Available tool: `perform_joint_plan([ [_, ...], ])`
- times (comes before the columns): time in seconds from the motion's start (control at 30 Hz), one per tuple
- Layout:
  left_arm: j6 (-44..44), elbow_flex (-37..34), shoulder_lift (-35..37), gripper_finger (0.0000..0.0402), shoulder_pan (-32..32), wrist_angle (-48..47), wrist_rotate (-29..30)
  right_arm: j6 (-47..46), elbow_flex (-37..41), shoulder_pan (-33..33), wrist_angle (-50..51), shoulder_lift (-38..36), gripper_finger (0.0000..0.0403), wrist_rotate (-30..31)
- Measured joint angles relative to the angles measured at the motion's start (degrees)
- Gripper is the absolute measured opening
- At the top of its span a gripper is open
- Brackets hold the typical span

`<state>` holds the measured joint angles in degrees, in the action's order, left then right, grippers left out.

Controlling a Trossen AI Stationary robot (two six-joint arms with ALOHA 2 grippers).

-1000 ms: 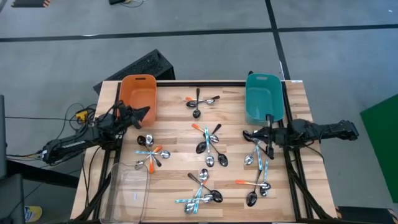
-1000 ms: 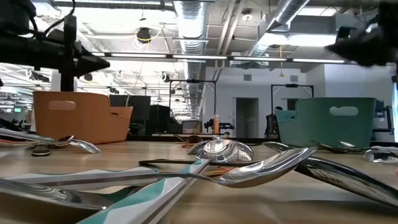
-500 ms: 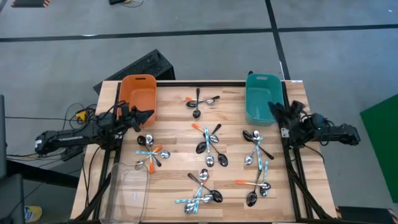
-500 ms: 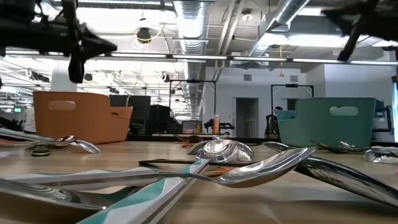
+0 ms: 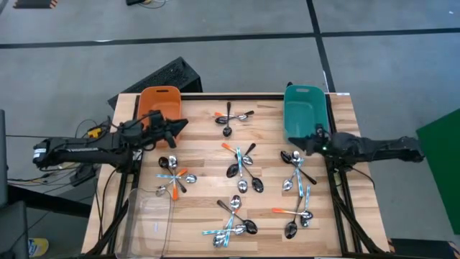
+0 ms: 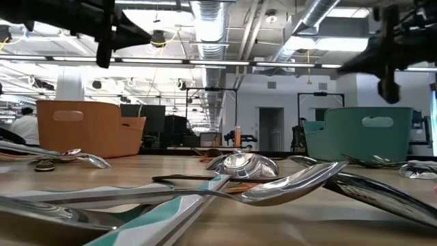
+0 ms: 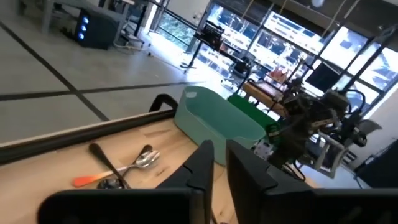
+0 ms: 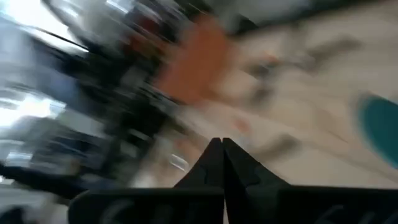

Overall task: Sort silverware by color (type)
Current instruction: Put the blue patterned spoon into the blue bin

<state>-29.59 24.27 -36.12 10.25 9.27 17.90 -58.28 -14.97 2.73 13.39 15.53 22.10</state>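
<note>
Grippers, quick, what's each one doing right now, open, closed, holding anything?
Left gripper: slightly open, holding nothing, by the orange bin.
Right gripper: shut, empty, beside the teal bin.

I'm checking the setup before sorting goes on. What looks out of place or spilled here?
Nothing stands out. The spoons lie in loose clusters on the table, and the orange bin and teal bin stand upright.

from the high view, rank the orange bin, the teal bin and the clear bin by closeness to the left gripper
1. orange bin: right beside the left gripper, table's back left.
2. clear bin: front left corner.
3. teal bin: back right.
</note>
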Motion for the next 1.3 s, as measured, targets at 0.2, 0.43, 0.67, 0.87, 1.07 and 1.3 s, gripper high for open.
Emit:
perform_joint_plan([
  [0.2, -0.5, 4.5, -0.5, 0.0093, 0.2, -5.7, -4.0, -10.1, -16.2, 2.2, 26.3, 16.0, 0.0014, 0.2],
  [0.43, 2.2, 6.3, -0.6, 0.0127, 0.2, -17.6, -6.4, -15.6, -26.2, 4.5, 37.9, 33.5, 0.003, -4.4],
  [0.67, 1.0, 6.3, -1.0, 0.0128, 0.2, -21.4, -3.7, -17.5, -29.9, 7.2, 38.8, 48.0, 0.0053, -14.4],
  [0.87, -0.1, 6.6, -1.0, 0.0128, 0.3, -22.7, -5.3, -24.5, -30.7, 9.1, 40.6, 55.7, 0.0066, -27.0],
  [1.07, 2.3, 10.1, -0.9, 0.0128, 0.3, -33.8, -4.6, -29.1, -30.8, 13.9, 43.0, 58.8, 0.0099, -30.0],
  [1.3, -3.3, 10.1, -1.1, 0.0128, -0.5, -42.7, -4.9, -37.8, -30.7, 22.3, 43.1, 61.7, 0.0181, -29.0],
])
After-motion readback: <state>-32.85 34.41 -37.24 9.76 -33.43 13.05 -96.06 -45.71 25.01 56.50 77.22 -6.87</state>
